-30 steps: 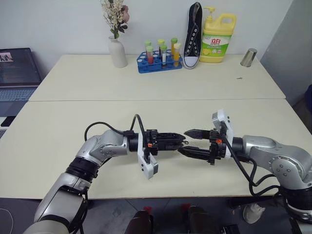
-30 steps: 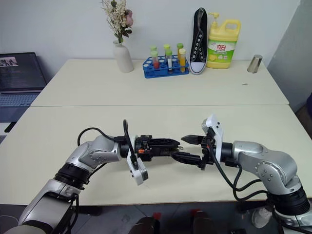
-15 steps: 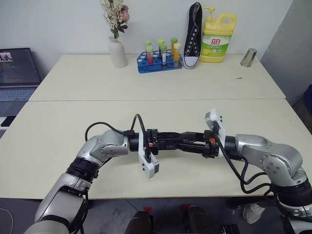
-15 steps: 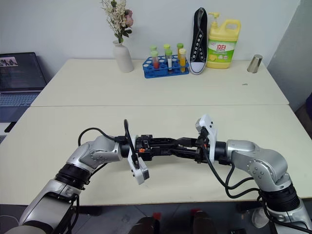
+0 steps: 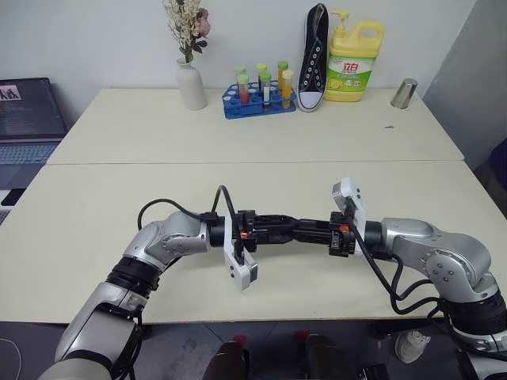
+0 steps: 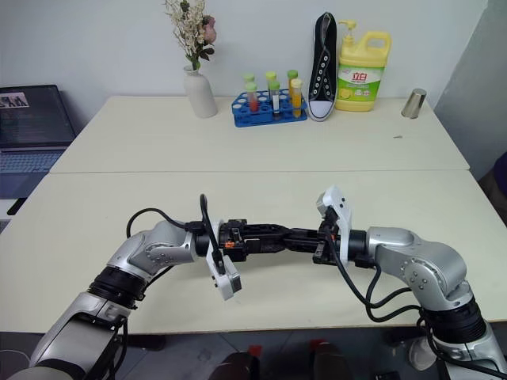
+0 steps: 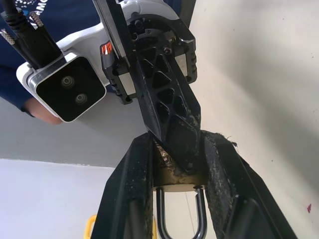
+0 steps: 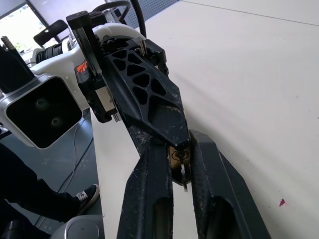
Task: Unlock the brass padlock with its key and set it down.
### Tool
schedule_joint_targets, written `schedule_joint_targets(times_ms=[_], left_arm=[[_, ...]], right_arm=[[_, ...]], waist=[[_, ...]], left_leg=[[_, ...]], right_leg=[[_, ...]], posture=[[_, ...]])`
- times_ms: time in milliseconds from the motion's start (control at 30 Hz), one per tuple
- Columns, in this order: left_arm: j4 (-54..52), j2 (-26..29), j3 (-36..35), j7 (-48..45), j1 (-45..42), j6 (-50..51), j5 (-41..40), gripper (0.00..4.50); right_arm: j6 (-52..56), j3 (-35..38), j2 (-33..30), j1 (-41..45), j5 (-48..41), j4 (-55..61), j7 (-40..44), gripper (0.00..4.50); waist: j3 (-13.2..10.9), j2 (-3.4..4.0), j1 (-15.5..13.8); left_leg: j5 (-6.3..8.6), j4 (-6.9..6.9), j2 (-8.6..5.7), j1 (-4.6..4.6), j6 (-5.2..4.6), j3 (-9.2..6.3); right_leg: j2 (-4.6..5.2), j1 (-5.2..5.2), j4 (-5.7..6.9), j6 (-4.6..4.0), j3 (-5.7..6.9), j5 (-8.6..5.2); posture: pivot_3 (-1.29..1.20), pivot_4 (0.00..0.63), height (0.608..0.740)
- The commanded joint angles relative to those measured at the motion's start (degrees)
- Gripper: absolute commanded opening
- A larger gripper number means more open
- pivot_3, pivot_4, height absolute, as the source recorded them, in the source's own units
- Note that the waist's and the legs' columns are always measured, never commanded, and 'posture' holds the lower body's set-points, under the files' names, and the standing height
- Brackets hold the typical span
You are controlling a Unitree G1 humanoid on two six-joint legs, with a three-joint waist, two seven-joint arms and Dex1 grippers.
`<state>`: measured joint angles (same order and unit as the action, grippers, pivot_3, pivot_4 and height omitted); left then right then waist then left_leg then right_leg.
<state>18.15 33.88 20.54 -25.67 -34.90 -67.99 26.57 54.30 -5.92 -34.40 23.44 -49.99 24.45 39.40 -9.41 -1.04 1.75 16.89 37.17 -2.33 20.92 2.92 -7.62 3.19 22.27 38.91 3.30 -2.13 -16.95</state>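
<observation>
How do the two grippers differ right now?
The left gripper clamps the brass padlock by its body; the right gripper pinches the small key. The left's fingers stand wider apart than the right's. Both meet tip to tip above the table.

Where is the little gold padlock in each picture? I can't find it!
Left eye view: too small to tell, hidden where the two tools meet.
Right eye view: the same.
Left wrist view: brass padlock between the left tool's fingers.
Right wrist view: padlock behind the right tool's fingertips.
Shared landmark: the cream table.

Cream table (image 5: pixel 119 190) — vase (image 5: pixel 191 85), tube rack (image 5: pixel 257 101), detergent (image 5: pixel 351 67)
</observation>
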Motion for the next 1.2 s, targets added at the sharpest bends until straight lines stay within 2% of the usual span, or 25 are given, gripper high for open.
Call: schedule_joint_targets(times_ms=[33, 167, 333, 400, 467, 533, 600, 733, 867, 1200], left_arm=[[-2.4, 1.6, 1.4, -1.0, 0.6, 0.0, -7.1, 1.73], [-5.1, 3.6, 3.4, -2.6, 1.6, -1.2, -13.0, 2.92], [-10.0, 3.9, 2.9, -5.1, 2.7, 7.3, -21.4, 4.49], [-10.5, 4.1, 2.0, -7.1, 2.3, 12.6, -25.7, 4.50], [-10.7, 3.3, -0.6, -8.9, 1.7, 22.8, -34.3, 4.00], [-11.0, 2.8, -2.2, -11.3, 1.4, 29.7, -39.4, 3.41], [-10.5, 2.8, -3.0, -14.6, 1.1, 33.7, -41.1, 2.76], [-9.0, 2.5, -3.7, -22.4, 1.6, 52.9, -47.7, 1.41], [-16.1, 1.9, -2.7, -29.2, 4.5, 64.8, -52.4, 0.09], [-26.4, 0.8, -5.4, -33.9, 7.6, 81.4, -56.9, 0.00]], right_arm=[[-0.5, 0.7, 0.2, 0.5, -0.2, 1.5, 1.1, 0.13], [-1.0, 0.7, -0.1, 0.0, 0.9, 1.5, 1.2, 0.13], [-1.6, 1.3, -1.2, -0.5, 2.5, 1.0, 2.0, 0.13], [-2.3, 1.6, -2.4, -1.0, 3.4, 1.3, 2.9, 0.13], [-3.3, 1.6, -4.1, -1.5, 4.5, 2.1, 4.3, 0.13], [-4.1, 1.5, -5.1, -1.9, 5.0, 2.9, 5.4, 0.13], [-4.7, 1.4, -5.7, -2.1, 5.2, 3.6, 6.3, 0.13], [-5.5, 1.6, -5.4, -2.2, 5.0, 5.4, 6.9, 0.13], [-6.0, 1.9, -4.6, -2.5, 4.9, 5.7, 7.0, 0.13], [-6.2, 2.3, -3.7, -2.9, 5.2, 5.5, 6.7, 0.13]], waist=[[0.0, 0.00, 0.0], [0.0, 0.00, 0.0], [0.0, 0.00, 0.0], [0.0, 0.00, 0.0], [0.0, 0.00, 0.0], [0.0, 0.00, 0.1], [0.0, 0.00, 0.2], [0.0, 0.00, 0.3], [0.0, 0.00, 0.3], [0.0, 0.00, 0.1]], left_leg=[[0.00, 0.00, 0.00, 0.00, 0.00, 0.00], [0.00, 0.00, 0.03, 0.00, 0.00, -0.01], [0.00, 0.00, 0.06, 0.00, 0.00, -0.02], [0.00, 0.01, 0.03, 0.00, 0.00, -0.02], [0.00, 0.01, 0.01, 0.00, -0.01, -0.02], [0.01, 0.01, 0.02, 0.00, -0.01, -0.03], [0.01, 0.01, 0.01, 0.00, -0.01, -0.02], [0.00, 0.00, 0.02, -0.02, -0.01, -0.02], [0.00, 0.01, 0.02, -0.01, 0.00, -0.02], [0.00, 0.00, 0.04, -0.01, 0.00, -0.02]], right_leg=[[0.00, 0.00, 0.00, 0.00, 0.00, 0.00], [0.01, 0.01, 0.00, 0.00, 0.00, 0.00], [0.04, 0.01, 0.00, 0.00, -0.02, 0.00], [0.04, 0.00, 0.00, 0.00, -0.01, 0.00], [0.02, -0.01, 0.01, 0.00, 0.00, 0.00], [0.02, -0.01, 0.01, 0.00, 0.02, 0.00], [-0.02, 0.00, 0.01, 0.00, 0.02, 0.00], [-0.04, -0.01, 0.01, 0.00, 0.02, 0.00], [-0.04, 0.00, 0.00, 0.00, 0.01, 0.00], [-0.03, -0.01, -0.02, 0.00, 0.00, 0.00]], posture=[[0.00, 0.150, 0.740], [0.00, 0.150, 0.740], [0.00, 0.150, 0.740], [0.00, 0.150, 0.740], [0.00, 0.150, 0.740], [0.00, 0.150, 0.740], [0.00, 0.150, 0.740], [0.00, 0.150, 0.740], [0.00, 0.150, 0.740], [0.00, 0.150, 0.740]])
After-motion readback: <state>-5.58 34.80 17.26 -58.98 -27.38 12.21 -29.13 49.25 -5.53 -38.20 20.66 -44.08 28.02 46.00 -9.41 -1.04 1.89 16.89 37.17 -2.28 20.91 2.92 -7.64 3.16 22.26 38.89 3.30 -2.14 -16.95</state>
